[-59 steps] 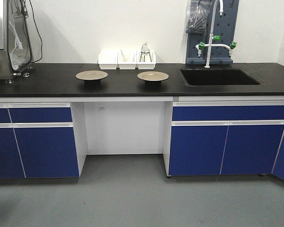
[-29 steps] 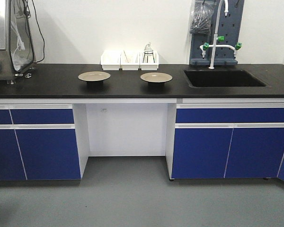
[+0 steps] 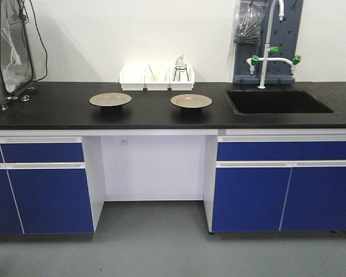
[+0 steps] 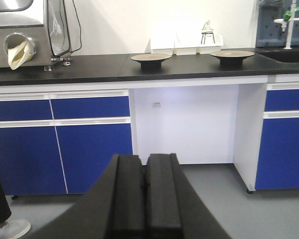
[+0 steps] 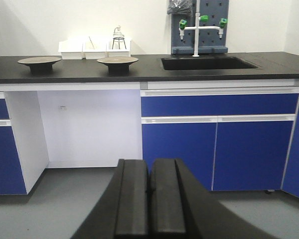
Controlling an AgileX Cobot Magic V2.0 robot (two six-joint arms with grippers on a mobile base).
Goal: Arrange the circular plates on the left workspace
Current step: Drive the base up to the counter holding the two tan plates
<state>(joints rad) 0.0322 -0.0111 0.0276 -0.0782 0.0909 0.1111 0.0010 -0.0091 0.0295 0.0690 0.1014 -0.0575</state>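
Left fingers (image 4: 129, 199), right fingers (image 5: 133, 199) closed; plates (image 3: 110, 99) (image 3: 191, 101) on benchtop (image 3: 57, 109).

The black sink basin (image 3: 279, 101) is set into the matte black benchtop (image 3: 57, 107). Behind the basin, a white wall (image 3: 132, 34) carries a grey pegboard (image 3: 291, 34) and a white faucet (image 3: 271, 59). Below it: blue cabinet fronts (image 3: 251, 199). Left of it: a white knee recess (image 3: 153, 167). Beneath: grey floor (image 3: 161, 248).
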